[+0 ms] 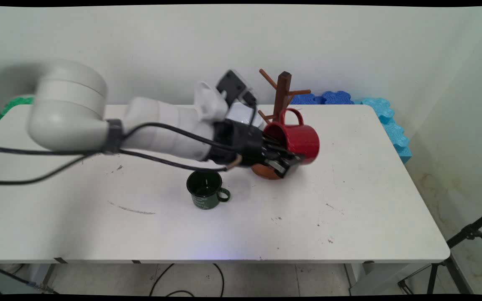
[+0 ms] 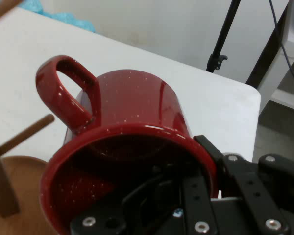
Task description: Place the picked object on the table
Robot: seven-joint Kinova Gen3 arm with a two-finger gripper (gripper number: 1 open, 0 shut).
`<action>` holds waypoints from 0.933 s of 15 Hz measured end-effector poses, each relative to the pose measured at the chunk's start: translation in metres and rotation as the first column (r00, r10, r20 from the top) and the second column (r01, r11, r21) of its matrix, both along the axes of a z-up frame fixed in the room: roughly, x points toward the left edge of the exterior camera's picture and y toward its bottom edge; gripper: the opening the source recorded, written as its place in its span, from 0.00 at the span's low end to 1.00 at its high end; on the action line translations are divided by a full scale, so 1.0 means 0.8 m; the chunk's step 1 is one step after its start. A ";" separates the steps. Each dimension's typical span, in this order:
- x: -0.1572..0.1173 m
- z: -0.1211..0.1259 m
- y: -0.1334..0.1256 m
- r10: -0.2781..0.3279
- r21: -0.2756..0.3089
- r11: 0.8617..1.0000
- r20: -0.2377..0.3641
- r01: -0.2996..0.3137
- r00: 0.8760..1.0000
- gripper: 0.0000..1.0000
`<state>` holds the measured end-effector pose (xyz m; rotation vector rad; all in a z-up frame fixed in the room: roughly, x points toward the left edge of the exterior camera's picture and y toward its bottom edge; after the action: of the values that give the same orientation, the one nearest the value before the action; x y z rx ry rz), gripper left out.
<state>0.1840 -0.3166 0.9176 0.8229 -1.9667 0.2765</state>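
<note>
My black gripper (image 1: pixel 286 161) is shut on the rim of a red mug (image 1: pixel 297 138), one finger inside the mouth and one outside. I hold the mug on its side, handle up, above the table. In the hand view the red mug (image 2: pixel 132 142) fills the middle, its handle (image 2: pixel 63 93) at the upper left. Right behind it stands a brown wooden mug tree (image 1: pixel 282 94) on a round base (image 1: pixel 264 171); one of its pegs (image 2: pixel 24 133) lies close to the mug's handle. A dark green mug (image 1: pixel 205 189) stands upright on the table, left of and below the gripper.
Blue foam mats (image 1: pixel 385 115) lie along the table's far right edge, and a green one (image 1: pixel 13 104) at the far left. A black tripod (image 1: pixel 467 234) stands off the right side. Black cables hang from the arm over the left of the white table (image 1: pixel 349 217).
</note>
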 end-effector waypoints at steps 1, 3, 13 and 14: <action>0.009 0.008 0.002 -0.011 -0.010 1.000 0.009 0.011 1.000 0.00; 0.022 0.016 0.003 -0.028 -0.020 0.999 0.028 0.028 0.999 0.00; 0.095 0.075 0.010 -0.174 -0.023 0.983 0.209 0.182 0.962 0.00; 0.104 0.081 0.010 -0.186 -0.018 0.981 0.235 0.196 0.954 0.00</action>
<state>0.2671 -0.3088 0.9828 0.5887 -2.2352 0.3084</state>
